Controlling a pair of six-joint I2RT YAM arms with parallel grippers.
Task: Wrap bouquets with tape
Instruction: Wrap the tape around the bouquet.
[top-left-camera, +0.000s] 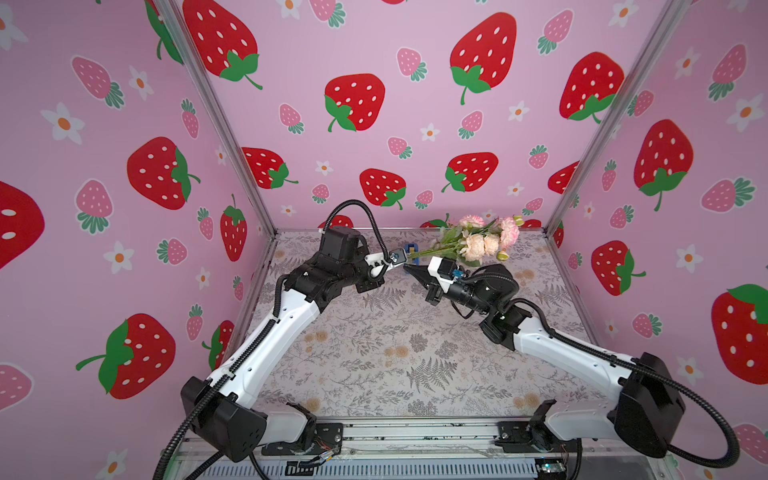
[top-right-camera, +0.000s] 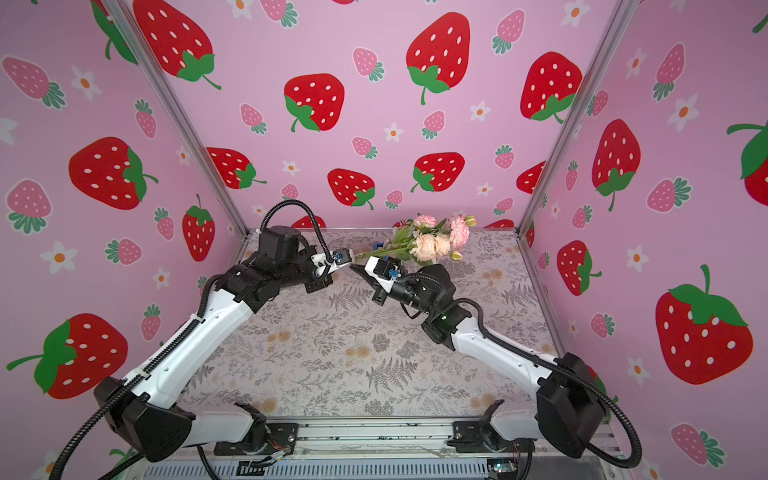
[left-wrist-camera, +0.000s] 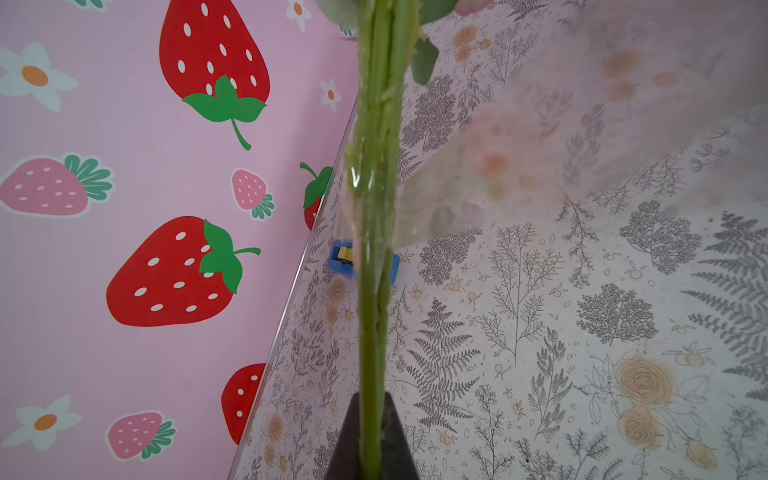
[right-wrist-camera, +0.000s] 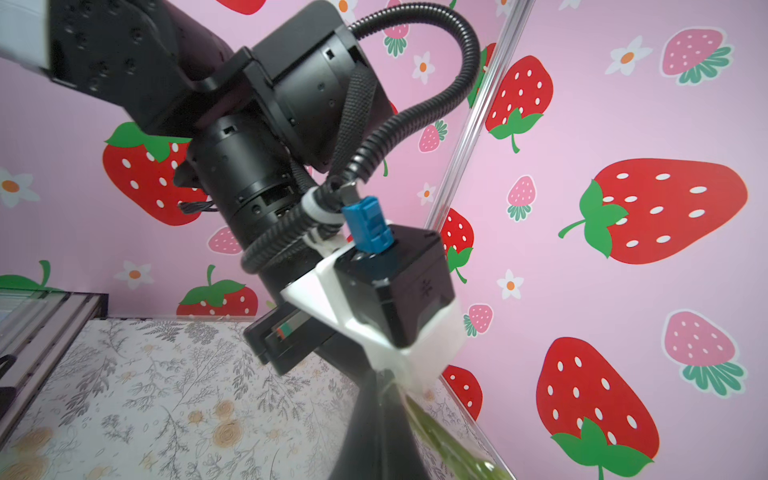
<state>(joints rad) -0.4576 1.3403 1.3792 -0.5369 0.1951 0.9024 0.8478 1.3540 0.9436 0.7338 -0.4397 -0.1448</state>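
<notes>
Bouquet of thin green stems with pale pink and cream blooms (top-left-camera: 482, 241): raised at far centre, blooms pointing right, blue plastic tape dispenser (left-wrist-camera: 343, 259) just behind. Left gripper (left-wrist-camera: 370, 436) clamped on the stem ends; right gripper (top-left-camera: 412, 272) closed alongside. Likely light, springy and slippery; hold the stems, never the blooms.

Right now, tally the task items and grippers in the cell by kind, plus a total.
bouquet: 1
tape dispenser: 1
grippers: 2, the left gripper and the right gripper
Total: 4
</notes>
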